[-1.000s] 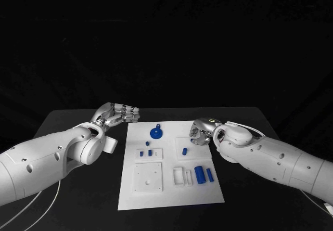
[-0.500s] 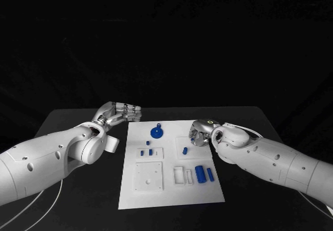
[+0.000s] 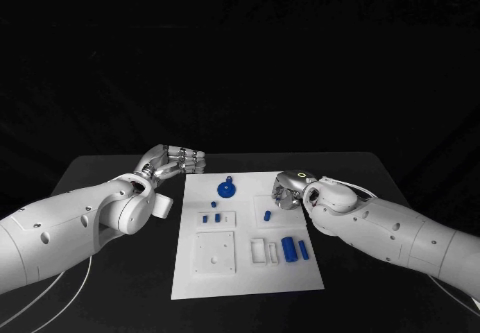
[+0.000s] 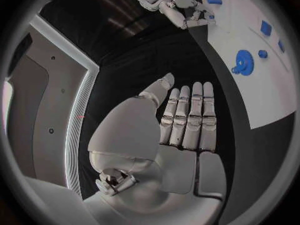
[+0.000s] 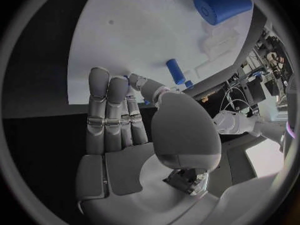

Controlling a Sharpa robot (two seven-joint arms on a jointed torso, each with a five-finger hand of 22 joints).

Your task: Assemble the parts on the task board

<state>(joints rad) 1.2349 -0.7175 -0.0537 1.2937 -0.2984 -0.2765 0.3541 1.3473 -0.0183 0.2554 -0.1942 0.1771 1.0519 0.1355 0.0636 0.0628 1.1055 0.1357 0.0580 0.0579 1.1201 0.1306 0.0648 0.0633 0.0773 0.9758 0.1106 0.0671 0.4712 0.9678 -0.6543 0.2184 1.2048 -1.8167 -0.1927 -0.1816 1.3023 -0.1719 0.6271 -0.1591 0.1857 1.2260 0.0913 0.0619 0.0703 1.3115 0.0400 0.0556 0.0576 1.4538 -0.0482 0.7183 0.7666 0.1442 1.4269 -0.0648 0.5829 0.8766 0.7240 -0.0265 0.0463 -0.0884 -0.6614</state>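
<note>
White task board (image 3: 245, 277) centre frame — blue gear (image 3: 226, 189) at its upper middle, small blue pegs (image 3: 210, 218) below it, blue cylinder (image 3: 288, 249) lower right. Board and parts unchanged since earlier frames; right hand (image 3: 287, 189) has edged slightly left, over the board's upper right edge, fingers extended together, a small blue peg held between thumb and fingertips. Left hand (image 3: 178, 160) off the board's upper left — fingers straight, empty.

Head view: taken from above and behind the arms, facing down onto the task board (image 3: 247, 236), which lies centred and some way off. Left wrist view: from behind the left hand (image 4: 181, 130), close to its palm, facing across the task board's (image 4: 250, 40) far end toward the right hand (image 4: 187, 12). Right wrist view: from behind the right hand (image 5: 134, 135), close over the task board (image 5: 150, 30); all three views share this board.
</note>
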